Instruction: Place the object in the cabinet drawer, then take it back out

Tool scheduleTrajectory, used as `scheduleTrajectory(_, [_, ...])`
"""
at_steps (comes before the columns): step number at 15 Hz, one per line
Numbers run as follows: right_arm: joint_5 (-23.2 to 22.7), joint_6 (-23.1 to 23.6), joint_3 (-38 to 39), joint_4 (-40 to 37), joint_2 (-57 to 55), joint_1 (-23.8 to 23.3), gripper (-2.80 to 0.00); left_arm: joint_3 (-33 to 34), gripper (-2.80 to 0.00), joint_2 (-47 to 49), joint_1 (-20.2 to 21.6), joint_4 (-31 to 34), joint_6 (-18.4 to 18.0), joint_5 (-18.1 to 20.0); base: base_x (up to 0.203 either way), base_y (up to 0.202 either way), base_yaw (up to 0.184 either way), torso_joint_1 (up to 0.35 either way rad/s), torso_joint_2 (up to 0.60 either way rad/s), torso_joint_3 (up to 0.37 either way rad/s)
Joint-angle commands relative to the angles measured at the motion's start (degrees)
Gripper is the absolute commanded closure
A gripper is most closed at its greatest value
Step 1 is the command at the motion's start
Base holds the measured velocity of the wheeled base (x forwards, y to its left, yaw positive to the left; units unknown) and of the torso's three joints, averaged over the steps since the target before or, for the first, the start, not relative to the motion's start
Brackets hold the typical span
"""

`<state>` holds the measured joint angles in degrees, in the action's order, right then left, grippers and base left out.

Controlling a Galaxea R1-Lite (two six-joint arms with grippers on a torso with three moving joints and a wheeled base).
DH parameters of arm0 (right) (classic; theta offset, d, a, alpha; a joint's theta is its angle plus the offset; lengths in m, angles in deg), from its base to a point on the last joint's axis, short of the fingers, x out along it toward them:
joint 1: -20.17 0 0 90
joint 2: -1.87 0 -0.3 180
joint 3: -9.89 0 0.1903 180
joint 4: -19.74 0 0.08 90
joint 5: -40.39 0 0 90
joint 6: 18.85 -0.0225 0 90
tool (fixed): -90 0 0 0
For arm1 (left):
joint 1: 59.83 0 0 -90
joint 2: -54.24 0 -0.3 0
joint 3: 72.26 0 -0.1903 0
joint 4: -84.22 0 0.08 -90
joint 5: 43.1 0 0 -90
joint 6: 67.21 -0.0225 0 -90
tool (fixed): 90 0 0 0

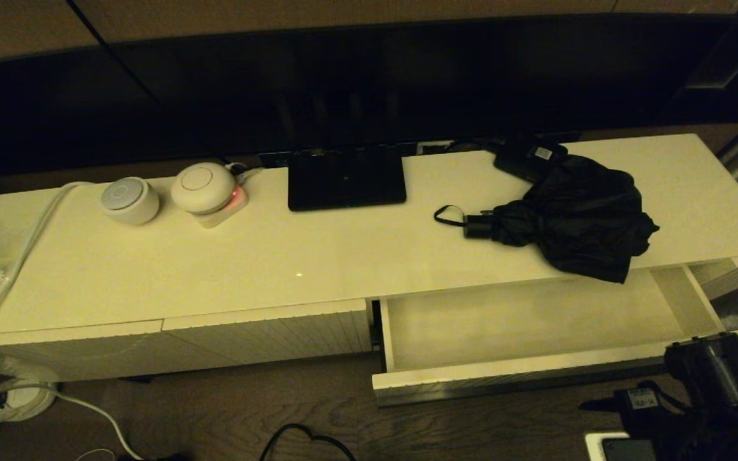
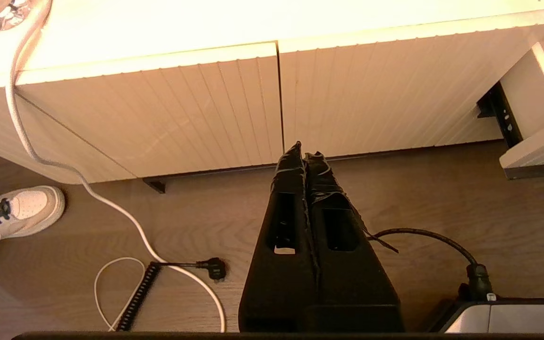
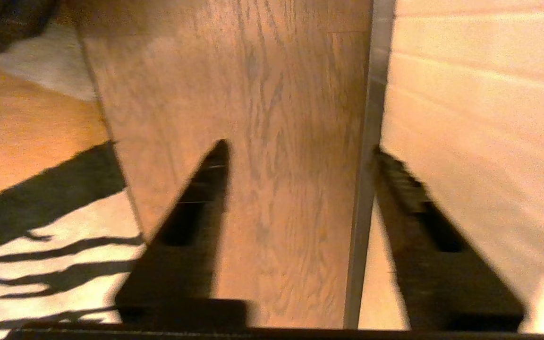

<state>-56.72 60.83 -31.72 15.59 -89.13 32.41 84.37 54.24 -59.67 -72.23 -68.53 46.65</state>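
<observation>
The umbrella (image 1: 577,214) is seen lying on the right part of the cabinet top (image 1: 215,269), its bunched canopy hanging slightly over the front edge above the drawer (image 1: 523,378). Its handle and wrist loop (image 1: 447,216) point toward the middle of the top. The drawer is pulled out, and nothing is seen on its pale floor. A small black box (image 1: 529,159) is touched by the back of the canopy. A flat black stand (image 1: 346,178) lies near the middle, with two round white devices (image 1: 131,200) further left and a white cable (image 1: 16,256) trailing to the floor.

The right claw (image 3: 300,156) is held with fingers spread apart beside the drawer front, over the wood floor (image 3: 276,141), gripping nothing. The left claw (image 2: 304,153) is held low before the ribbed front panels (image 2: 206,108), fingers pressed together and empty.
</observation>
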Motion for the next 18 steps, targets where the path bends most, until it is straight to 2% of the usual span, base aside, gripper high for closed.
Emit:
scheduleTrajectory(1, [-0.25, -1.05, -1.14, -8.50, 13.73, 0.13, 0.00, 0.18, 0.00, 0.00, 0.02, -0.01, 0.00, -0.02, 0.000, 0.000, 0.000, 0.000, 0.00, 0.000])
scheduleTrajectory(3, [-0.44, -3.98, -3.39, -19.28, 22.83, 0.27, 0.00, 0.18, 0.00, 0.00, 0.02, -0.01, 0.00, -0.02, 0.000, 0.000, 0.000, 0.000, 0.00, 0.000])
scheduleTrajectory(5, [-0.57, -10.44, -7.51, -32.32, 31.84, 1.22, 0.00, 0.18, 0.00, 0.00, 0.02, -0.01, 0.00, -0.02, 0.000, 0.000, 0.000, 0.000, 0.00, 0.000])
scheduleTrajectory(7, [-0.60, -22.21, -16.23, -47.96, 35.80, 2.44, 0.00, 0.18, 0.00, 0.00, 0.02, -0.01, 0.00, -0.02, 0.000, 0.000, 0.000, 0.000, 0.00, 0.000])
scheduleTrajectory(8, [-0.61, -28.49, -19.30, -51.91, 35.30, 2.71, 0.00, 0.18, 0.00, 0.00, 0.02, -0.01, 0.00, -0.02, 0.000, 0.000, 0.000, 0.000, 0.00, 0.000])
scheduleTrajectory(16, [-0.12, -70.14, -32.26, -54.42, 14.77, 2.77, 0.00, 0.18, 0.00, 0.00, 0.02, -0.01, 0.00, -0.02, 0.000, 0.000, 0.000, 0.000, 0.00, 0.000])
scheduleTrajectory(18, [-0.07, -78.05, -35.60, -54.33, 10.17, 2.99, 0.00, 0.18, 0.00, 0.00, 0.02, -0.01, 0.00, -0.02, 0.000, 0.000, 0.000, 0.000, 0.00, 0.000])
